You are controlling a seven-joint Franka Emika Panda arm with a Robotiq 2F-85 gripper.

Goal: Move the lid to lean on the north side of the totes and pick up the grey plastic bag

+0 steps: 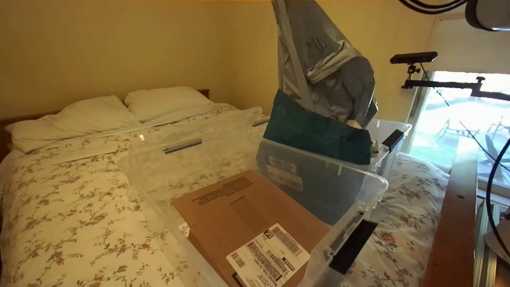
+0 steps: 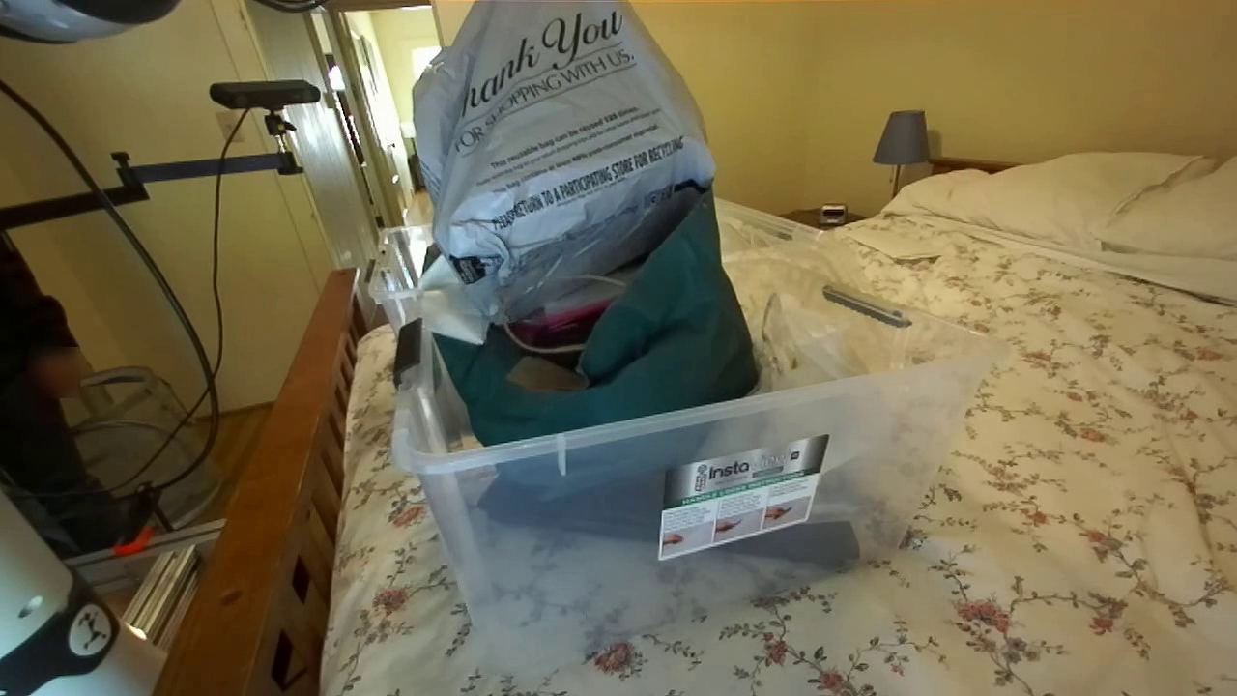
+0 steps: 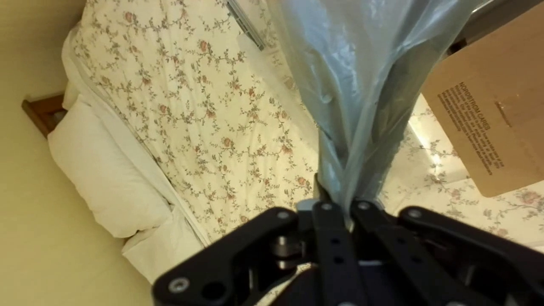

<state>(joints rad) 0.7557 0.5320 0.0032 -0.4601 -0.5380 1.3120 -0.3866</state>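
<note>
My gripper [image 3: 346,208] is shut on the gathered top of the grey plastic bag [image 3: 352,72] in the wrist view. The gripper is above the frame in both exterior views. The bag hangs upright over a clear tote [image 2: 570,551] in both exterior views [image 1: 314,75] [image 2: 570,145]. Its lower end overlaps a green bag [image 1: 314,129] inside that tote; I cannot tell whether they touch. A second clear tote [image 1: 376,179] holds a cardboard box [image 1: 259,215]. A clear sheet [image 1: 223,125], possibly the lid, rises along the totes' pillow side; its outline is faint.
The totes stand on a bed with a flowered cover [image 1: 79,211]. Pillows [image 1: 167,101] lie at the headboard. A wooden bed rail [image 2: 256,541] runs along one side. A camera on a boom [image 1: 414,57] is near the window. A person [image 2: 39,387] is partly in view.
</note>
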